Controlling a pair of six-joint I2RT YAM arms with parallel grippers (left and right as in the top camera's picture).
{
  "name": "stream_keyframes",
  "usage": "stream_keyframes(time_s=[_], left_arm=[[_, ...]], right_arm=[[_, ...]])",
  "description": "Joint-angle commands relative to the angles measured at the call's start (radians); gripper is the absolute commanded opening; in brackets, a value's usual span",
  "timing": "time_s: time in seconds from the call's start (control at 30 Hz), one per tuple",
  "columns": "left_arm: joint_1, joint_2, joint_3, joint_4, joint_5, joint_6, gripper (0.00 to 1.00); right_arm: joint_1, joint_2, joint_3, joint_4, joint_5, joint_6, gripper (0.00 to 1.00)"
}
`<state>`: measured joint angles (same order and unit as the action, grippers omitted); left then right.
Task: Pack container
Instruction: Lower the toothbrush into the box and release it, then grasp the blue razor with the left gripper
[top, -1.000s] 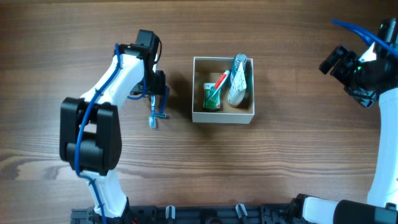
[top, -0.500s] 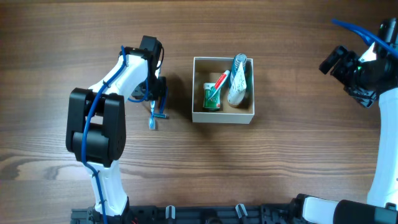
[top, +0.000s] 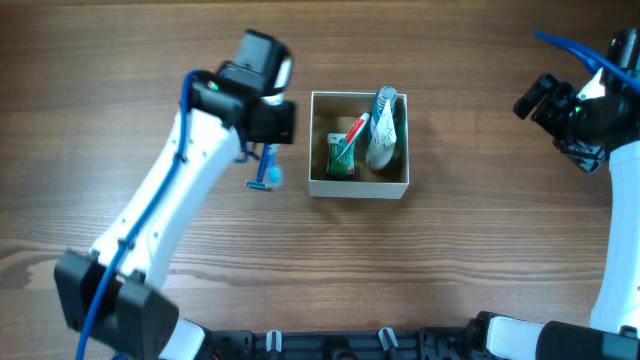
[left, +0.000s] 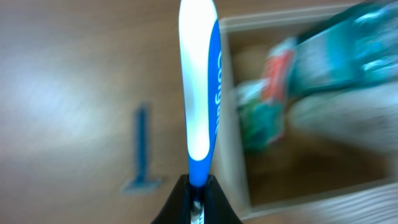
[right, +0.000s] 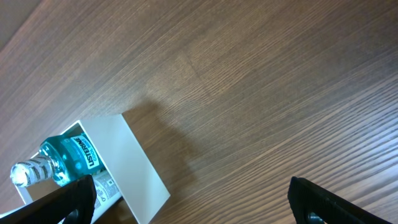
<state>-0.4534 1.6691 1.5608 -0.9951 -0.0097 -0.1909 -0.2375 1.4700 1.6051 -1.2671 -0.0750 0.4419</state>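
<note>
The container (top: 358, 187), a square white-walled box, stands mid-table with a teal mouthwash bottle (top: 384, 108), a white tube (top: 377, 150) and a green and red tube (top: 342, 152) inside. My left gripper (top: 272, 125) hangs raised just left of the box. In the left wrist view it (left: 198, 184) is shut on the end of a blue and white toothbrush (left: 199, 93), which points away over the table beside the box wall (left: 231, 143). Far off at the table's right edge, my right gripper (right: 193, 202) stands open and empty.
A blue razor (left: 142, 152) lies on the wood left of the container, below my left gripper (top: 258, 184). The right wrist view shows the container's white side wall (right: 134, 162) and the mouthwash bottle (right: 65, 158).
My left gripper has shut on the toothbrush, lifted it off the table and shifted right toward the container. The razor stays on the wood. The right arm has not moved.
</note>
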Motion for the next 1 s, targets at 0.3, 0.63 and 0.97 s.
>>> stream_keyframes(time_s=[0.3,0.63,0.97], left_arm=[[-0.159,0.235,0.006,0.32,0.022,-0.16,0.08],[-0.097,0.062,0.011,0.171,0.026,-0.162,0.52],[0.165,0.19,-0.06,-0.009,-0.032,0.01,0.51]], right_arm=[[-0.002,0.008,0.005,0.002,-0.005,0.006,1.0],[-0.002,0.008,0.005,0.002,-0.005,0.006,1.0],[-0.002,0.008,0.005,0.002,-0.005,0.006,1.0]])
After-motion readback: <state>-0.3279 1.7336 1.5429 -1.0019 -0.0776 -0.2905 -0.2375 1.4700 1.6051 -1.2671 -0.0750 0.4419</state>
